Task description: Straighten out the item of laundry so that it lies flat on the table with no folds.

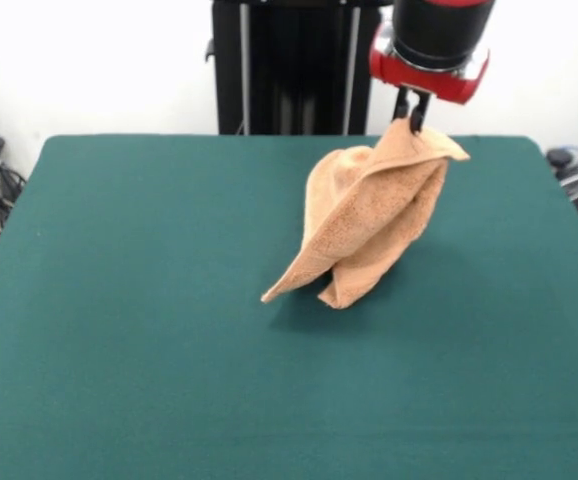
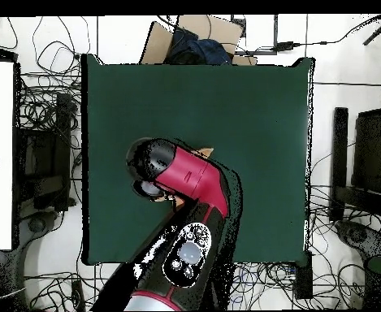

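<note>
Near desk point(image 1: 119, 400) bare green felt. Mid-desk: towel point(image 1: 369, 220) hangs in draped cone, two lower corners touching felt, rest lifted. Behind and above: end effector point(image 1: 413, 112) clamped on top corner of towel, fingers pinched together on cloth. Overhead view: arm hides most of towel, only sliver point(image 2: 203, 152) showing. Judgement: step is spreading. Do well by dragging held corner low and away from grounded corners, so cloth unrolls flat; release only once taut. Risk: dropping straight down leaves folds.
</note>
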### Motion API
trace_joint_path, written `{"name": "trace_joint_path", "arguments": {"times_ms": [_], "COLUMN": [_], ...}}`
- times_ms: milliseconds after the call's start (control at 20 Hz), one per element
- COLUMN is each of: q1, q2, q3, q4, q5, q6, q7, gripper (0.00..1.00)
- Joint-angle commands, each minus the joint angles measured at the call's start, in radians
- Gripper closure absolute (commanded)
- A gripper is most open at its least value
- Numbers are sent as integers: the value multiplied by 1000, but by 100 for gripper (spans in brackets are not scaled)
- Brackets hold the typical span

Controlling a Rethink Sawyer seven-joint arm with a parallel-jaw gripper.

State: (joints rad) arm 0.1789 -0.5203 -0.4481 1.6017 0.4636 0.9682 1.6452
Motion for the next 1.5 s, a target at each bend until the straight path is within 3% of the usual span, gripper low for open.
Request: {"name": "trace_joint_path", "arguments": {"times_ms": [50,150,300,850,1050,1200,1500], "q1": [18,11,-2,-19,23,-14,21], "q2": [-52,-61,-15,-24,-30,-22,-30], "q3": [36,55,65,85,56,75,54], "q4": [3,82,80,99,78,76,83], "q5": [-41,-35,-51,-18,-24,-29,-27], "q6": [109,12,-55,-91,-46,-38,-44], "q7": [247,188,167,166,230,179,224], "gripper": [100,100,100,100,100,100,100]}}
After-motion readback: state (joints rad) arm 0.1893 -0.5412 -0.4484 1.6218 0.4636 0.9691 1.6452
